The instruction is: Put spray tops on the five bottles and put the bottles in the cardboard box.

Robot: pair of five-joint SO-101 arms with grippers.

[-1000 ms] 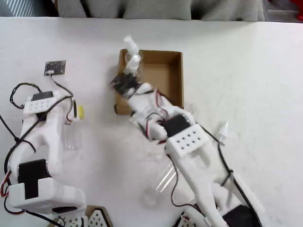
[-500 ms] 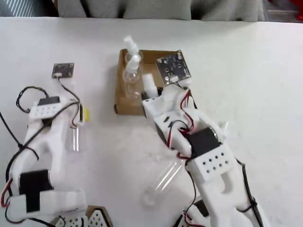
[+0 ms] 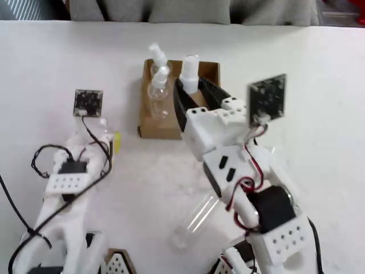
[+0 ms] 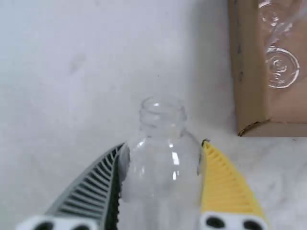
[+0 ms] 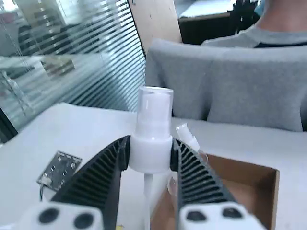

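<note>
Currently L fingers [image 4: 91, 194] grip capless bottle [image 4: 161, 165], R fingers [image 5: 100, 179] spray top [image 5: 153, 136].

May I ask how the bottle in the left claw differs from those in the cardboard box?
The bottle in the left claw has a bare, open neck; the boxed bottles wear spray tops. It is gripped outside the cardboard box; they rest inside, ungripped. All are clear plastic.

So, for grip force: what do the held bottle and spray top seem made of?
The bottle: clear glossy plastic, probably; the table shows through it. The spray top: opaque white plastic, apparently, smooth with a soft sheen.
</note>
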